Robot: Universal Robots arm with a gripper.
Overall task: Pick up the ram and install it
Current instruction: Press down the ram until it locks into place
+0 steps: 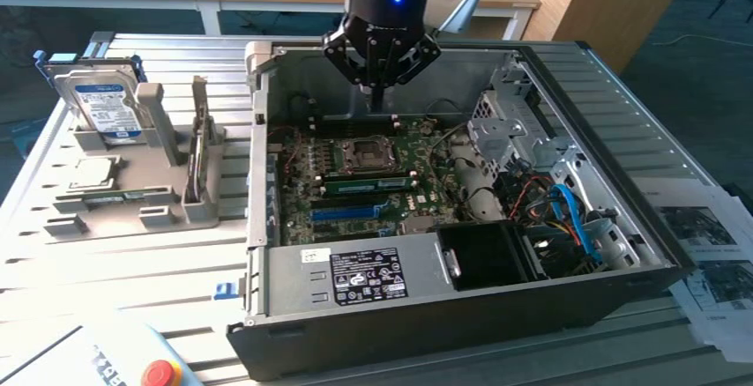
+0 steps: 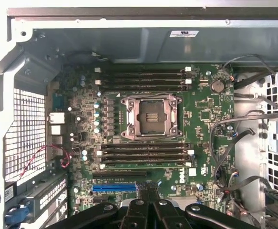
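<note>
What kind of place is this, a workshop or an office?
Likely a robotics lab or test workshop: an open black computer case lies on a slatted metal table, beside a grey fixture holding a hard drive.

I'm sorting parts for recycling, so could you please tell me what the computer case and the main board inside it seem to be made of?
The computer case looks like sheet metal, dull grey inside and black outside; its folded edges and punched holes suggest that. The main board looks like glossy green laminate, judging by its fine printed traces and soldered parts.
</note>
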